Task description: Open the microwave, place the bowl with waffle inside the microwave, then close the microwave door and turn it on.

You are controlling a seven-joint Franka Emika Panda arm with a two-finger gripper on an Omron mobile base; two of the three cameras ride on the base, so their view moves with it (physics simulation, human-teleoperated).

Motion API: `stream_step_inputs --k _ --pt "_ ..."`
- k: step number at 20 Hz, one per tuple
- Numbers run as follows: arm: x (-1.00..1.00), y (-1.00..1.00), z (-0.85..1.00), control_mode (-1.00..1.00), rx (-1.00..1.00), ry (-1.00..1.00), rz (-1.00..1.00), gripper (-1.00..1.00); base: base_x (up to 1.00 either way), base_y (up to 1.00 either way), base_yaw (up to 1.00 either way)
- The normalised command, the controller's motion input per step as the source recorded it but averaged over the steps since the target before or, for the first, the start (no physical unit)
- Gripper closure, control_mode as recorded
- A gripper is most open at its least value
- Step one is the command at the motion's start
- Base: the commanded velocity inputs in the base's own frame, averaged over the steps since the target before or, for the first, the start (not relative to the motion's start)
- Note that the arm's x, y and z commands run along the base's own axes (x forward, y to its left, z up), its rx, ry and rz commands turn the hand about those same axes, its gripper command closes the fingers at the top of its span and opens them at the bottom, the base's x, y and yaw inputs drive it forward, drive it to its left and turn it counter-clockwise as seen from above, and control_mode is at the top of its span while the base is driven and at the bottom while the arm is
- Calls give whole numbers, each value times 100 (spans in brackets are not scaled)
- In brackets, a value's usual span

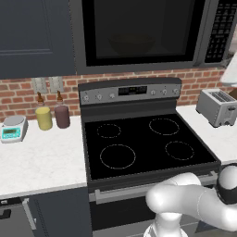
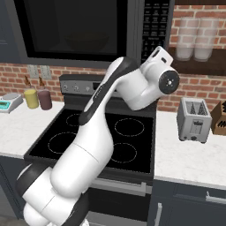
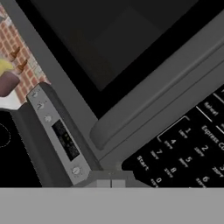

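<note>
Microwave [image 1: 139,34] hangs above the stove [image 1: 143,143], and its door [image 2: 75,31] is closed. We see the bowl [image 1: 131,45] dimly behind the glass. The gripper [image 3: 110,183], pressed together and holding nothing, points at the button panel [image 3: 188,148] near the door handle [image 3: 153,105].

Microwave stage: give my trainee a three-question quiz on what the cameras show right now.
1. True or false: the microwave door is shut.
2. Where is the bowl? A) on the stove B) inside the microwave C) beside the toaster
3. In the hand view, which panel key sits nearest the gripper?

Key: 1 true. 2 B, dimly seen through the glass. 3 The Start key on the button panel, below the door handle.
</note>
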Motion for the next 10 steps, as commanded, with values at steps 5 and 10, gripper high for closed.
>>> stream_step_inputs --k 5,10 --pt "35 0 0 -100 -8 0 -6 100 0 0 0" --pt "39 -3 0 -100 -5 0 -6 100 0 0 0"
